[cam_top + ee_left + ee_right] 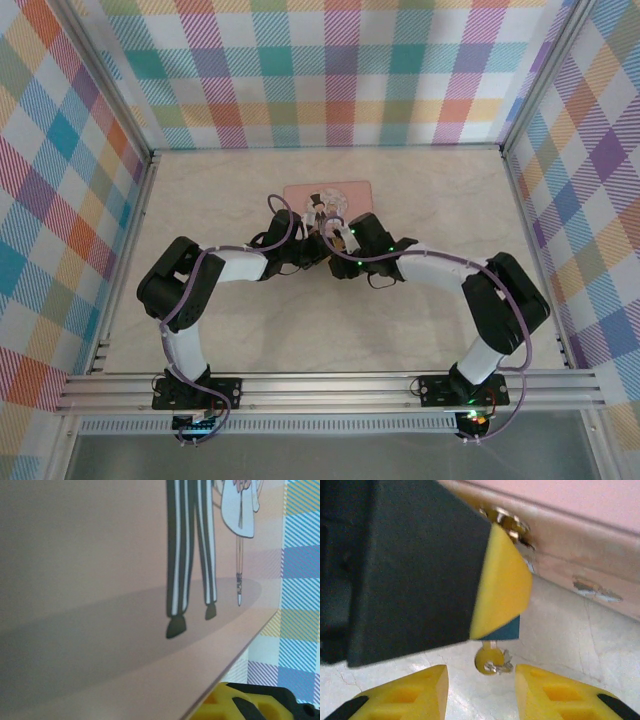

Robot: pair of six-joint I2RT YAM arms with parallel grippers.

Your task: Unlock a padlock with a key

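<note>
Two arms are bent inward over a pale marbled desk (420, 200), the left arm (195, 290) and the right arm (500, 300). Their tips are brought together at the near edge of a pink tin (350, 190) with drawn figures on its lid.

In the right wrist view, the left fingers (500, 585), black with a yellow pad, are seen closed. The blue-teal part of the padlock (506, 629) is pinched at their tip, low over the desk and just beside the tin's near wall. A small brass key (490, 660) is seen hanging from beneath the padlock. The right fingers (410, 692) are held apart on either side of the key, and it is touched by neither. A metal clasp (507, 522) is fixed to the tin's wall behind.
</note>
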